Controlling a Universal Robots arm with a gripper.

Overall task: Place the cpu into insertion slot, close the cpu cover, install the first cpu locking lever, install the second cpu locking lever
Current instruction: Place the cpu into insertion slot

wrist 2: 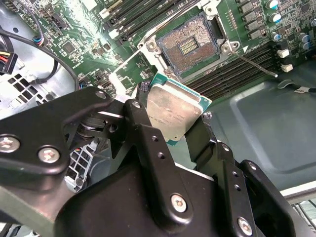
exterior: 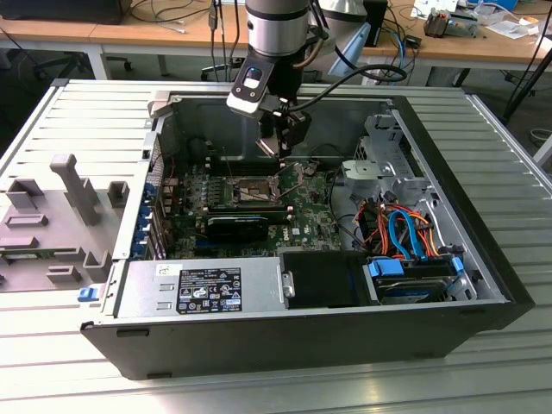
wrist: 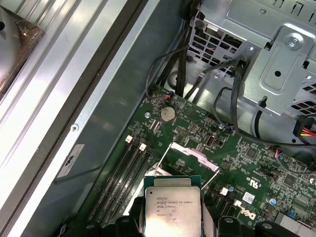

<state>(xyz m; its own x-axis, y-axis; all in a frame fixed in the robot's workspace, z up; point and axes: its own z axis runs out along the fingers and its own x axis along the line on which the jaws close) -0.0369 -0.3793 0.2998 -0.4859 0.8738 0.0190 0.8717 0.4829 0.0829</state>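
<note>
Open computer case (exterior: 302, 345) lying on a slatted table (exterior: 259, 392), with the arm reaching in from above. The gripper (exterior: 282, 145) hangs over the green circuit board (exterior: 306, 216), near the socket (exterior: 248, 191); in the exterior view its load is too small to make out. In the second wrist view the black fingers (wrist 2: 140, 116) are clamped on opposite edges of the processor chip (wrist 2: 174, 112), which is held clear of the board with its metal lid towards the camera; its near corners are hidden by the fingers. There the socket lies bare, its dark centre uncovered, apart from the chip. The socket cover (wrist: 190, 154) stands raised and is seen nearly edge-on in the first wrist view, so its cut-out cannot be made out. A thin lever (wrist 2: 254, 63) juts free from the socket rim across the memory slots (wrist 2: 232, 79). The grey drive cage (wrist: 276, 54) is cut off by the picture edge, and black cables (wrist: 232, 94) run partly out of sight beneath it.
</note>
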